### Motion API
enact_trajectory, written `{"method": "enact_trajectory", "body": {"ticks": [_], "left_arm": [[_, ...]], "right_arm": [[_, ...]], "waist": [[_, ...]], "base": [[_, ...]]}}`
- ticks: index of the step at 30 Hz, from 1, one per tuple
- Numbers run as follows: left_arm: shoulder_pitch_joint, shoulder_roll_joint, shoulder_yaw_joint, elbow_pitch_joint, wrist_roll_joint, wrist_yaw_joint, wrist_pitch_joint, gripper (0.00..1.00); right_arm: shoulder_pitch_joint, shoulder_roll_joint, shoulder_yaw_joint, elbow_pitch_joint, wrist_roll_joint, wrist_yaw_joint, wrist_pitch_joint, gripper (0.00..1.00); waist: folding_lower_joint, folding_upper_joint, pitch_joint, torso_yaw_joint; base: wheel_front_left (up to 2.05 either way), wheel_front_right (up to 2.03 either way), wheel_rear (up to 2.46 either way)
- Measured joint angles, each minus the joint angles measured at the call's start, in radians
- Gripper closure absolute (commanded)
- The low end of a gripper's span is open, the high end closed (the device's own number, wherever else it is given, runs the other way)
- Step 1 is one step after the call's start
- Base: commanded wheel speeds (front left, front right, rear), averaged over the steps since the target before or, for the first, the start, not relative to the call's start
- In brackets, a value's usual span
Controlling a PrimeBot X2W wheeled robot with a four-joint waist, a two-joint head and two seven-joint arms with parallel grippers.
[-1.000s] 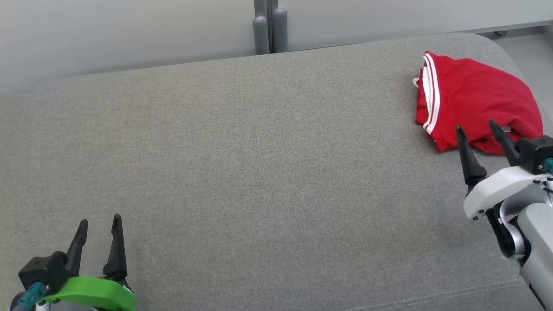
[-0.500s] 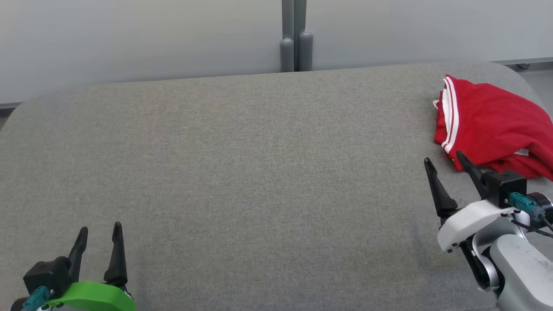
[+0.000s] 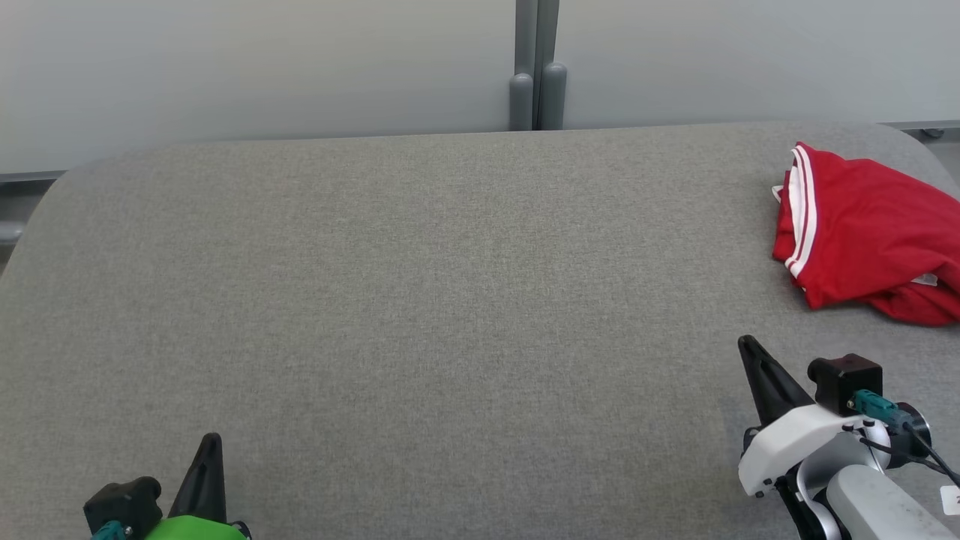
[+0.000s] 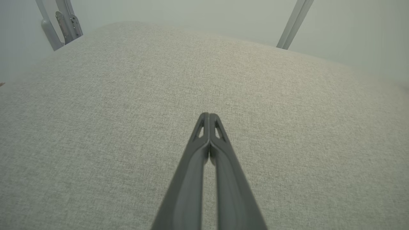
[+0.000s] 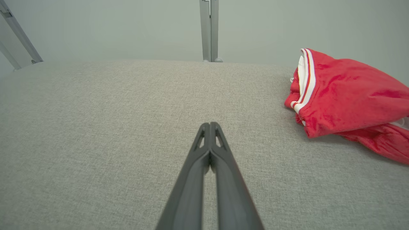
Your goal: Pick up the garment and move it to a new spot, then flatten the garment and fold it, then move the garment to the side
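Lying bunched at the far right of the counter [image 3: 450,300], the soft, light garment [image 3: 862,225] likely pinches best at its striped edge, while left gripper [image 4: 209,115] and right gripper [image 5: 210,124] have fingers [image 5: 191,179] pressed together, empty.

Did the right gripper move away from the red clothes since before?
Yes. The right gripper has drawn back from the red garment, whose near edge it reached earlier, and it is now shut.

place: lab-like test bay | cues: grey fabric-covered table [image 3: 420,300], pale partition panels [image 3: 225,67], metal posts [image 3: 536,82]
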Motion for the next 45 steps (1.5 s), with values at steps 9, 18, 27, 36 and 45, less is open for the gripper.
{"method": "enact_trajectory", "body": {"ticks": [9,18,27,36,45], "left_arm": [[-0.002,-0.002,0.027,0.004,-0.104,-0.008,0.041,1.0],[-0.024,-0.008,0.043,0.007,-0.197,-0.01,0.078,1.0],[-0.039,-0.014,0.066,0.007,-0.31,-0.027,0.119,1.0],[-0.059,-0.029,0.087,0.005,-0.427,-0.035,0.155,1.0],[-0.065,-0.033,0.1,0.001,-0.525,-0.041,0.182,1.0]], "right_arm": [[0.0,0.022,-0.043,-0.007,0.107,0.014,0.026,1.0],[0.0,0.05,-0.099,-0.021,0.207,0.029,0.057,1.0],[0.0,0.078,-0.159,-0.036,0.319,0.039,0.092,1.0],[0.0,0.103,-0.22,-0.049,0.433,0.057,0.124,1.0],[0.0,0.124,-0.274,-0.064,0.538,0.069,0.158,1.0]], "waist": [[0.0,0.0,-0.002,-0.01],[0.0,0.0,-0.004,-0.018],[0.0,0.0,-0.006,-0.027],[0.0,0.0,-0.007,-0.036],[0.0,0.0,-0.009,-0.045]], "base": [[0.0,0.0,0.0],[0.0,0.0,0.0],[0.0,0.0,0.0],[0.0,0.0,0.0],[0.0,0.0,0.0]]}}
